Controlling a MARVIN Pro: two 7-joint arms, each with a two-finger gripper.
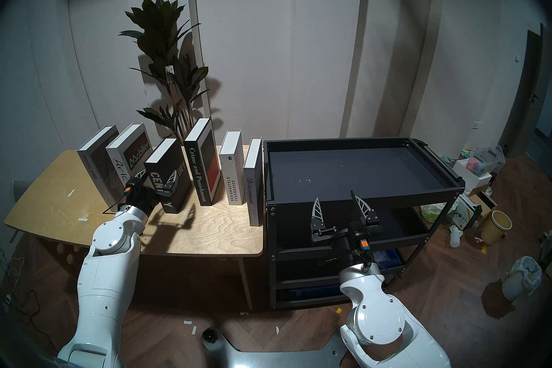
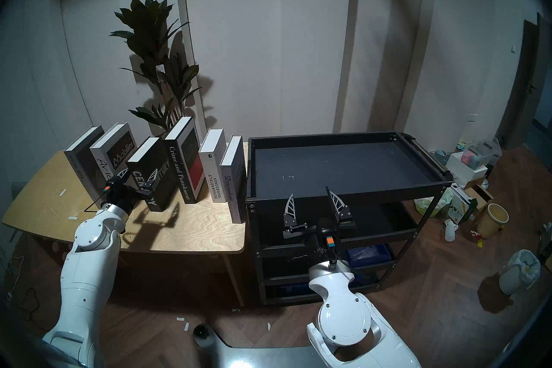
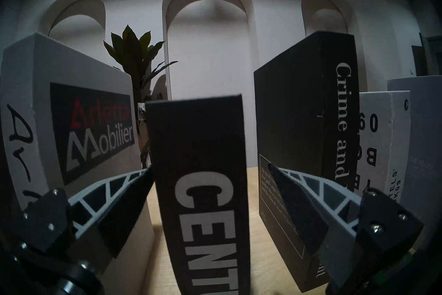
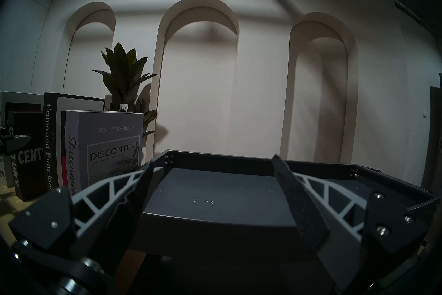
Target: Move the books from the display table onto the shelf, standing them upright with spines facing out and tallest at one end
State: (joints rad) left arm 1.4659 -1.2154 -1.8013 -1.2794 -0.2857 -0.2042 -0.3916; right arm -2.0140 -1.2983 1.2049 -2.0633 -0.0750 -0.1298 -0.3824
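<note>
- While the left gripper (image 1: 157, 179) hangs level in front of the CENTURY book (image 1: 167, 176), its fingers stand wide apart with the black spine between them and nothing yet clamped — judging by the wrist view, one fingertip (image 3: 143, 173) lies beside the spine's left edge, the other (image 3: 275, 168) against the gap toward Crime and Punishment (image 1: 200, 161).
- To do the grasp well, I would slide both fingers deeper along the covers before closing, keeping the right one clear of the neighbouring book, then squeeze across the thickness low enough that the heavy block does not swing.
- CENTURY stands on the display table (image 1: 209, 227), third from the left in the row of six books, near the table's front half.
- Its long axis runs upright, leaning slightly to the left; the spine faces the robot and the white page edge (image 1: 161, 151) points up.
- The right gripper (image 1: 339, 204) waits with jaws spread, holding nothing, at the front rim of the shelf (image 1: 358, 201), whose grey top tray carries no book.
</note>
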